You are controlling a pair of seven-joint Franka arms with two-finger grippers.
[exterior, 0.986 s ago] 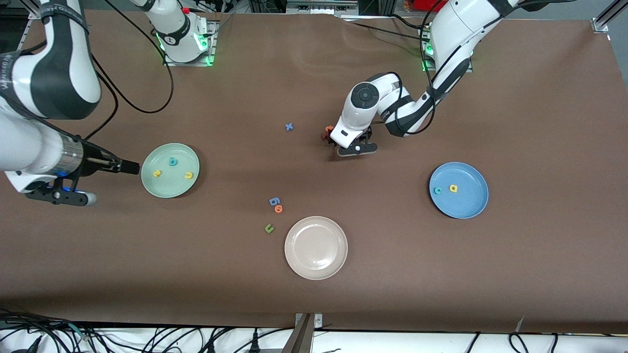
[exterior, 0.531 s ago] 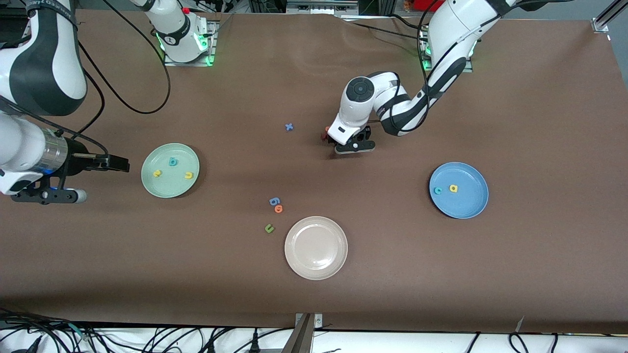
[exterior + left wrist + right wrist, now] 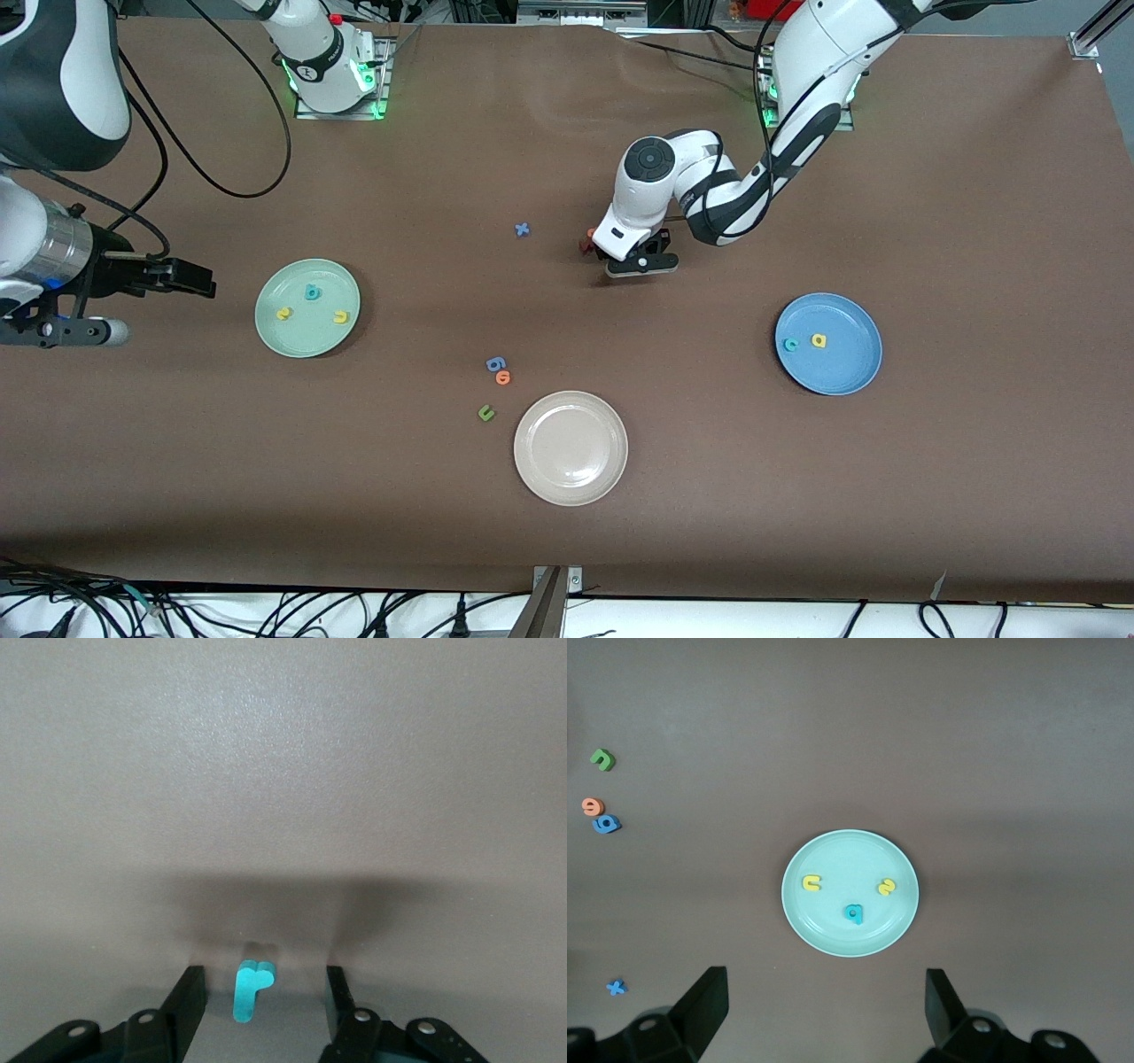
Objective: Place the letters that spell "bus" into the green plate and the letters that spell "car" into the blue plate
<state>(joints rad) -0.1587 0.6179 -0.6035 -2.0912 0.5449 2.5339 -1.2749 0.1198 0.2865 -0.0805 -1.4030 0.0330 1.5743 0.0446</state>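
Left gripper [image 3: 257, 997]: low on the desk mid-table, jaws apart but narrowing around the teal "r" [image 3: 251, 990], no contact yet.
Right gripper [image 3: 190, 276]: has backed away from the green plate [image 3: 301, 341], jaws wide apart, empty.
Green plate: b, u, s inside; done.
Blue plate [image 3: 850, 363]: c and a inside; r outstanding.

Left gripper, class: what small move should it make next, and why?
Probably close the jaws. The left gripper is down at the brown table with the small teal foam letter "r" between its open jaws, ungripped, and the round blue plate lacks that letter.
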